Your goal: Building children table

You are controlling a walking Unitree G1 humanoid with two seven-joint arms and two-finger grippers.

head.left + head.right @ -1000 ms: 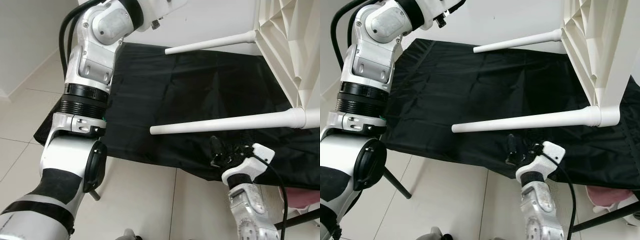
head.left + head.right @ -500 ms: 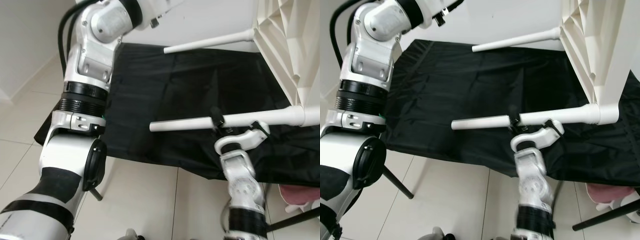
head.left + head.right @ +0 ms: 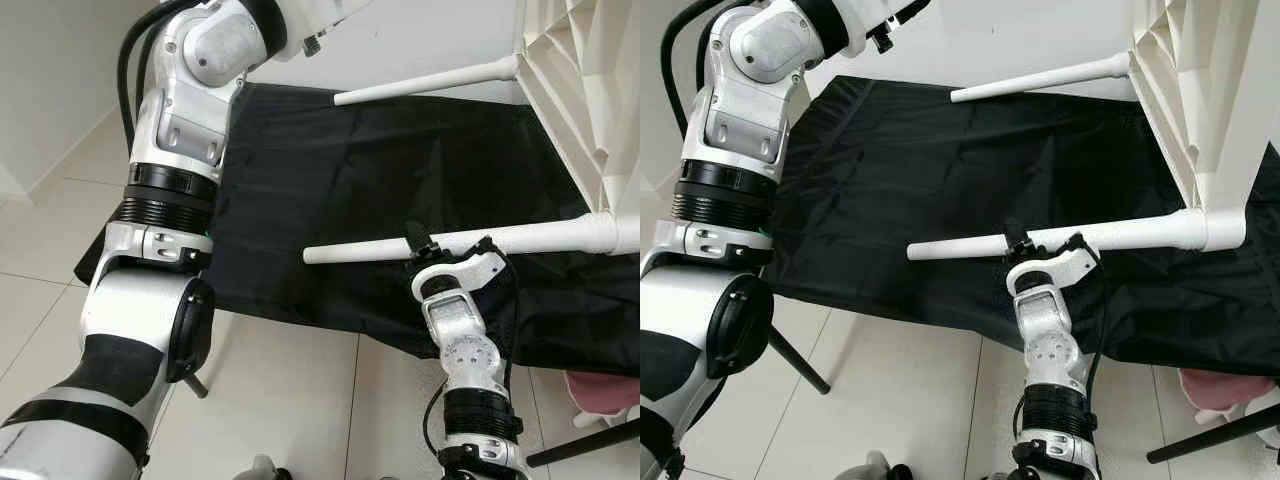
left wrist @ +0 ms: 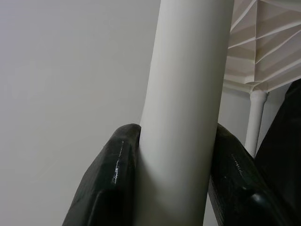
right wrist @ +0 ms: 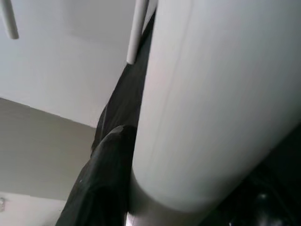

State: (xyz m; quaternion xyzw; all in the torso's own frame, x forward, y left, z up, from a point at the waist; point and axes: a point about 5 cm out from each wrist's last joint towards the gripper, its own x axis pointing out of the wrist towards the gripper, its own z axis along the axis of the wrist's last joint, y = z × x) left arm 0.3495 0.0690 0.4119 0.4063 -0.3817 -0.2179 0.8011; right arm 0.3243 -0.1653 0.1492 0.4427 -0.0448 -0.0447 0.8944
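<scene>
Right gripper (image 3: 445, 254), lower centre: fingers closed around the near table leg (image 3: 360, 249).
Black cloth (image 3: 330, 180), mid-frame: one.
White tabletop (image 3: 580, 90), upper right, on its side; all four legs already fitted.
Left gripper (image 4: 174, 155), top: clamps a further leg (image 4: 188, 94).
Remaining: uprighting.

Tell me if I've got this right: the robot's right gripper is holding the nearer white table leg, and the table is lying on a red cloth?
Not quite: the cloth is black, not red, as the left eye view shows. The rest holds: the right gripper is closed around the nearer white table leg, and the table is tipped on its side over that cloth.
</scene>
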